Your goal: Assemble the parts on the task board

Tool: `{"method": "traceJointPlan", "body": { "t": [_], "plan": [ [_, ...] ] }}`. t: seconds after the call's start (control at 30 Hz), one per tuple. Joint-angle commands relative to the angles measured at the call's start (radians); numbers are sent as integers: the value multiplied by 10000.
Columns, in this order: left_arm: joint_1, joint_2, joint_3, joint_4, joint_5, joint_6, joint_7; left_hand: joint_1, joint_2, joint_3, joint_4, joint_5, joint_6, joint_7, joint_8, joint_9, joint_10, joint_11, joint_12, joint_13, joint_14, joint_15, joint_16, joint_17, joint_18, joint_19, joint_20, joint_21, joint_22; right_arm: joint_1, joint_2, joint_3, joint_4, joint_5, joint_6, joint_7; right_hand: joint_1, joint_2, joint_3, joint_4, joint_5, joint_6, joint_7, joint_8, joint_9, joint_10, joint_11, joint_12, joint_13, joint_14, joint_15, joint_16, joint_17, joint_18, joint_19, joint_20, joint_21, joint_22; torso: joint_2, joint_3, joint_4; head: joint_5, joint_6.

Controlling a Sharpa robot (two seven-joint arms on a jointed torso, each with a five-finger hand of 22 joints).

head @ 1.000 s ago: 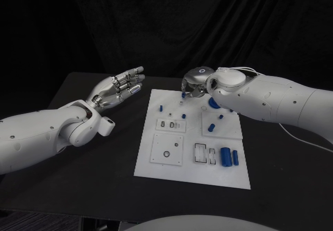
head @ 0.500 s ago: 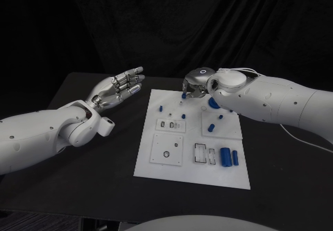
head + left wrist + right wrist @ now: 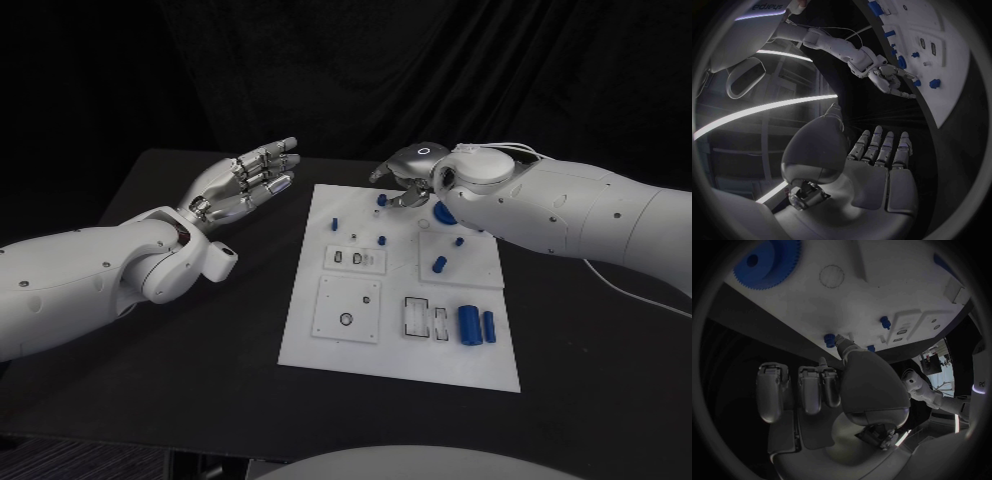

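Your right hand (image 3: 408, 178) hovers empty, fingers slightly open, by the blue peg (image 3: 382, 199); the left hand (image 3: 245, 183) waits open, off the task board (image 3: 397, 360).

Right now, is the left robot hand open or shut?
Open. The left robot hand holds nothing, its fingers straight and apart, beside the task board.

Black table (image 3: 216, 330), black curtain (image 3: 433, 70) — dim room

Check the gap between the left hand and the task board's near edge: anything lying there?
Nothing: the head view shows only bare black table between the open left hand and the task board.
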Motion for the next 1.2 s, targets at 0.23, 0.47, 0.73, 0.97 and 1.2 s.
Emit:
{"method": "traceJointPlan", "body": {
  "t": [0.23,0.47,0.73,0.97,1.2],
  "plan": [
    [12,-165,7,51,-60,93,433,-27,113,-62,-24,57,-23,9,-24,-1,-66,-15,-32,-14,-11,31,-47,-2,140,-21,49,17,5,1,-671,11,494,503,-1711,189,290,118,231,145,25,1741,356,498,205,1059,-73,26,2635,1050,-56,29,2635,7,506,-64,256,2413,2,0,-3,-22,146],
    [9,-225,6,79,-60,78,450,-12,144,-71,-29,82,-20,12,-24,0,-64,-16,-23,-12,-2,37,-45,0,138,-10,52,25,7,309,-1747,15,1613,608,-1391,-271,126,269,280,298,16,2744,480,924,322,1059,-81,26,2635,1050,-83,29,2635,-41,667,-96,416,2477,-16,14,-38,-115,291],
    [3,-267,6,114,-60,92,469,20,196,-87,-36,132,-12,20,-23,1,-57,-18,-15,-10,22,41,-37,4,139,5,57,36,10,443,-2973,-9,2781,624,-644,-999,-63,85,164,333,12,2813,566,974,460,1059,-68,26,2635,1050,-103,29,2635,-118,914,-120,666,2579,-131,10,-230,78,272],
    [-2,-271,6,104,-60,125,470,30,215,-94,-37,151,-7,22,-23,2,-59,-19,-18,-10,22,44,-37,4,139,12,60,41,11,310,-3489,-63,3043,135,-326,-1409,-154,-99,7,434,36,1912,577,1736,1421,1059,-82,26,2635,1050,-135,29,2635,-159,1039,-146,794,2632,-205,21,-312,172,141],
    [-6,-259,6,68,-60,184,467,43,237,-103,-39,176,-22,23,-28,-1,-59,-19,-17,-10,33,49,-34,5,139,29,65,53,15,159,-3655,-79,3119,-341,-464,-1647,-246,-402,-22,1067,65,1397,320,2285,1925,1059,-273,26,2635,1050,-299,29,2635,-159,1039,-283,794,2632,-203,20,-308,171,21]
  ]
}}
